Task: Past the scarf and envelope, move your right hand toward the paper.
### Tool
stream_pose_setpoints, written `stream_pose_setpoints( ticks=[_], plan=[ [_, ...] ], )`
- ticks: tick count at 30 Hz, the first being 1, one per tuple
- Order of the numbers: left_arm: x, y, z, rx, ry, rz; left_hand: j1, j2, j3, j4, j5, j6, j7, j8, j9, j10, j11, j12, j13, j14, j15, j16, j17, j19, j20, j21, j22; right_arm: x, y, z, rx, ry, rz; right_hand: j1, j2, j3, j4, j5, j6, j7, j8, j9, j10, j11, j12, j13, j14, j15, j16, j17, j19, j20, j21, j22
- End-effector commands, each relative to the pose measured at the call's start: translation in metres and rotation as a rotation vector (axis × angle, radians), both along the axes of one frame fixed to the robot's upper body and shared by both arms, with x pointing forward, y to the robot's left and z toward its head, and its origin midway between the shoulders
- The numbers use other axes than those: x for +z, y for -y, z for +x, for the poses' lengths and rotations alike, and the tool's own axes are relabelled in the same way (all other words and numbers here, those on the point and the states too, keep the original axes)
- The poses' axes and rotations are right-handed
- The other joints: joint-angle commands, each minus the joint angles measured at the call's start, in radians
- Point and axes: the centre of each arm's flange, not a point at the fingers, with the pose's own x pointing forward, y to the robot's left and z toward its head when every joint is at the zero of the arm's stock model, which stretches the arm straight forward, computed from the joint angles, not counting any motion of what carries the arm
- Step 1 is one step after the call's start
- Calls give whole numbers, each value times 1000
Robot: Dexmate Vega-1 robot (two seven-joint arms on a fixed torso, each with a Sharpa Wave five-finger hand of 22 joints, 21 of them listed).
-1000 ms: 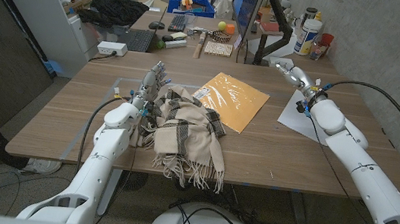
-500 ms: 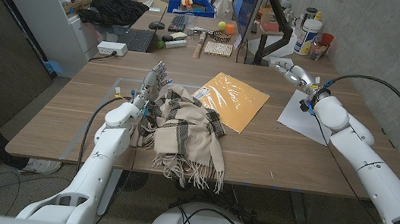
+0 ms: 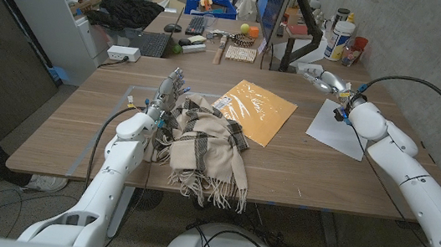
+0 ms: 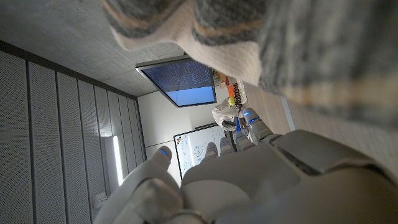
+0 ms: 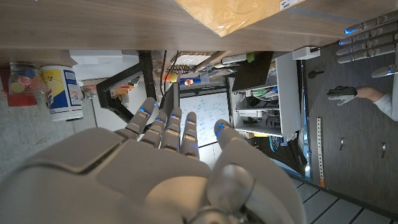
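At right of centre the paper (image 3: 336, 128) lies on the table (image 3: 77, 127); the right hand (image 3: 329, 80) hovers high above the table, fingers spread, empty. The left hand (image 3: 169, 90) touches the scarf (image 3: 205, 145), fingers extended, beside the envelope (image 3: 256, 110).

On the wooden table (image 3: 77, 127) I count one plaid scarf (image 3: 205, 143) heaped near the front, one yellow envelope (image 3: 256, 109) lying just beyond it toward the far side, and one sheet of white paper (image 3: 334, 129) off to the right. Two robot hands are there: one left hand (image 3: 170, 86) at the scarf's left edge and one right hand (image 3: 326, 77) at the far right of the table. Farther back stand one white tub (image 3: 340, 39) with a blue label, one jar (image 5: 23, 79) of coloured bits beside it, and one dark monitor (image 3: 273, 3).
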Motion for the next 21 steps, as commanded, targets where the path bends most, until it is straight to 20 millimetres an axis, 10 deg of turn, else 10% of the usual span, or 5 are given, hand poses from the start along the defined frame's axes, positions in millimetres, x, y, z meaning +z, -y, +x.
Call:
stream_pose_setpoints(
  ticks=[1,21],
  plan=[
    [0,-1,0,-1,1,0,6,43,-3,1,7,-131,-6,6,5,-155,2,5,5,-195,-6,3,5,-215,-13,-5,4,8,0,-3,-57,-13,-95,13,14,4,-4,1,7,1,6,3,9,-7,2,2,7,-3,3,1,3,-51,-2,5],
    [-1,-2,0,0,3,-1,7,44,-5,1,7,-129,-6,6,5,-154,3,5,5,-193,-6,3,5,-212,-10,-6,4,15,6,-8,-162,-15,-221,31,16,13,-10,1,19,-6,5,3,17,-18,2,2,12,-14,3,2,8,-51,-8,5]
  ],
)
